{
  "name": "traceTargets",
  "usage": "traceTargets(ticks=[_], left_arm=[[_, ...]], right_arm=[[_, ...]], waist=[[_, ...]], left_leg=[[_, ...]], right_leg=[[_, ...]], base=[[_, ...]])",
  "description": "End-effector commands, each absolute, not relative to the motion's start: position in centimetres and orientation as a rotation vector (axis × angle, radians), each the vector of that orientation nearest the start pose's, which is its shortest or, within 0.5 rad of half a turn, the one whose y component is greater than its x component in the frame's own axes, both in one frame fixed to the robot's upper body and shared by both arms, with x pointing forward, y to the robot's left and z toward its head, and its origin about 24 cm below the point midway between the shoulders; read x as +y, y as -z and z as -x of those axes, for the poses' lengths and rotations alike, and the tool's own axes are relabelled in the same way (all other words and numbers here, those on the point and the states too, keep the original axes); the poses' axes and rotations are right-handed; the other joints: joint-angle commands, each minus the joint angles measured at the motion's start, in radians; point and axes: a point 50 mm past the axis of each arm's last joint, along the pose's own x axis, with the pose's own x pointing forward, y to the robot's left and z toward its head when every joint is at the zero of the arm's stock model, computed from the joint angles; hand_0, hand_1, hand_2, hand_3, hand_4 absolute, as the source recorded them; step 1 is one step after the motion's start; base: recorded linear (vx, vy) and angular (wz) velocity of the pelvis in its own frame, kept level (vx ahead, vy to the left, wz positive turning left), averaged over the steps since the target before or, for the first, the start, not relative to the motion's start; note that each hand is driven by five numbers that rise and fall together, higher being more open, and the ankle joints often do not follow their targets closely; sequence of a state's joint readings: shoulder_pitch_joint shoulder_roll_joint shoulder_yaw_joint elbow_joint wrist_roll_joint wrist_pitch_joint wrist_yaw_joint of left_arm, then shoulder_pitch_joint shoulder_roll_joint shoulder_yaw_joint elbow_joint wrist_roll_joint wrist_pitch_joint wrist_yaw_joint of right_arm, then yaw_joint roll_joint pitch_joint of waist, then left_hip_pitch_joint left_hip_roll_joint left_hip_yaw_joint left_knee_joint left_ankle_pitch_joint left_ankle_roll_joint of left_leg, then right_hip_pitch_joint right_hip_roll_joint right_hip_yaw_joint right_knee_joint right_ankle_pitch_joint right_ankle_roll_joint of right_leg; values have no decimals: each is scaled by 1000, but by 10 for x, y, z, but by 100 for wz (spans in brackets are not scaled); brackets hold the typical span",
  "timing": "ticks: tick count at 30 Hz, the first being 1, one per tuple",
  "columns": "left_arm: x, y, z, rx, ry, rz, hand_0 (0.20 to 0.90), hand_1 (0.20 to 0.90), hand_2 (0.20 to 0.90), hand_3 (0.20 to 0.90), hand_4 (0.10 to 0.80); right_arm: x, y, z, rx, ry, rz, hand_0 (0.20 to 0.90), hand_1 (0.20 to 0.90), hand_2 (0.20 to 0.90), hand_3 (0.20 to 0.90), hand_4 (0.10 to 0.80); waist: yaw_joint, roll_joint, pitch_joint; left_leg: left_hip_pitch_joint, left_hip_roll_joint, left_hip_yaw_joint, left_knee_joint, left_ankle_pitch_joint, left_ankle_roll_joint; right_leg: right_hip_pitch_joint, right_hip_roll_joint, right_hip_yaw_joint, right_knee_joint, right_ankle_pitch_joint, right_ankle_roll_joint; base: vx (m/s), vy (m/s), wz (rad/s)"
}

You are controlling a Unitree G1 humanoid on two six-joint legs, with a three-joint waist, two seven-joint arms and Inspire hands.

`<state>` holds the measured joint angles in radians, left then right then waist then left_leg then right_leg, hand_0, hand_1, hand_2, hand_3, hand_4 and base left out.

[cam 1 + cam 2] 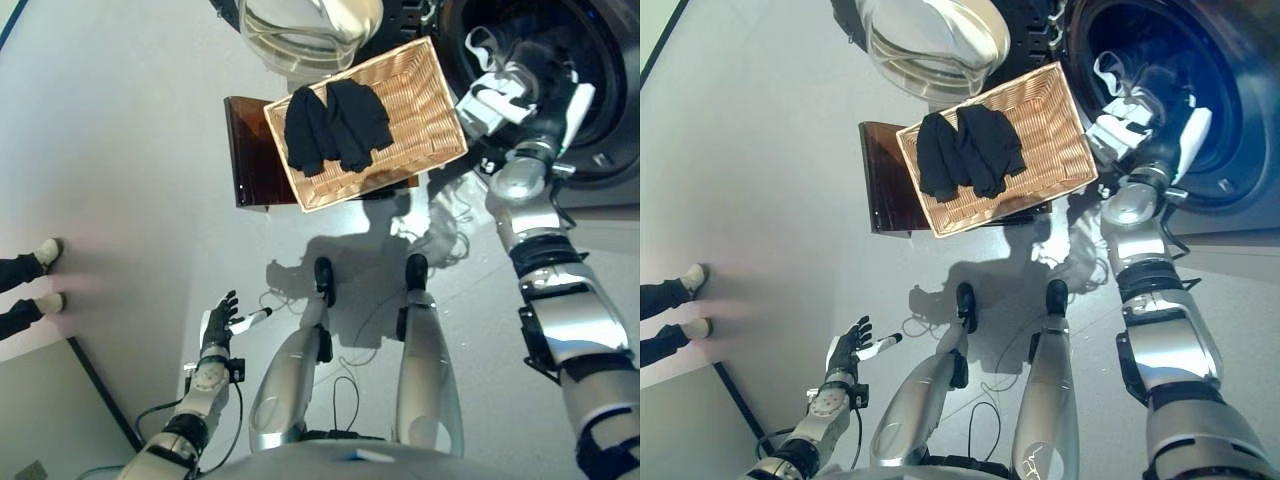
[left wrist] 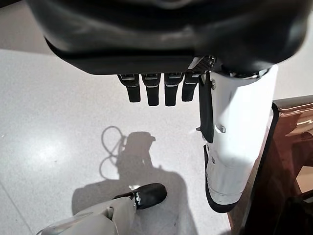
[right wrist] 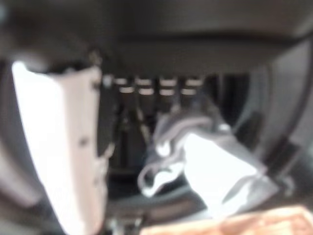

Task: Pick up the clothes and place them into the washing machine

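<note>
I see my right arm (image 1: 575, 330) as a chain of glossy silver-grey shells, with black ribbed bands between them and a rounded metal joint near the wrist. My left arm (image 1: 195, 400) is slimmer, with a round silver disc at the wrist and dark collars below it. My left hand (image 1: 218, 322) is black; its fingers (image 2: 147, 91) carry small pale bands, and a long white cover (image 2: 234, 142) with tiny screws sheathes the thumb. My right hand (image 1: 500, 95) wears white plates.
</note>
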<state>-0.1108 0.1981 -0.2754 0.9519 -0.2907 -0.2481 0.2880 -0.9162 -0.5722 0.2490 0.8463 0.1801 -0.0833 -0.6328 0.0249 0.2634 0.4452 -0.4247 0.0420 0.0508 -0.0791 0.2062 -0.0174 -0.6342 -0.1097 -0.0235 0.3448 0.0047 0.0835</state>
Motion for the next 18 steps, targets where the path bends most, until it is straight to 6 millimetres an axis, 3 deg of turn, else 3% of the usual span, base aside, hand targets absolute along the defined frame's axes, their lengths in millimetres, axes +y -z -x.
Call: traceTargets(ticks=[1, 6, 18], left_arm=[[231, 111, -183, 637, -364, -244, 900, 900, 900, 900, 800], [235, 106, -187, 610, -378, -259, 900, 900, 900, 900, 800], [243, 95, -196, 543, -394, -280, 900, 900, 900, 900, 800]], right_arm=[[-230, -226, -388, -476, 602, 579, 900, 900, 900, 900, 800], [-211, -231, -395, -489, 574, 607, 900, 900, 900, 900, 800], [-165, -218, -410, -429, 442, 675, 900, 900, 900, 900, 800]], waist=[[45, -58, -59], [58, -68, -47], [109, -81, -8]], left_leg=[[19, 19, 23, -8, -46, -105], [14, 17, 13, -8, -42, -105], [-22, 4, -26, -8, -25, -101]], right_leg=[[93, 31, -6, -187, 55, -4], [101, 27, -16, -199, 61, -3], [97, 5, -46, -214, 78, 4]], base=[[-15, 13, 9], [-12, 15, 9], [-14, 15, 11]])
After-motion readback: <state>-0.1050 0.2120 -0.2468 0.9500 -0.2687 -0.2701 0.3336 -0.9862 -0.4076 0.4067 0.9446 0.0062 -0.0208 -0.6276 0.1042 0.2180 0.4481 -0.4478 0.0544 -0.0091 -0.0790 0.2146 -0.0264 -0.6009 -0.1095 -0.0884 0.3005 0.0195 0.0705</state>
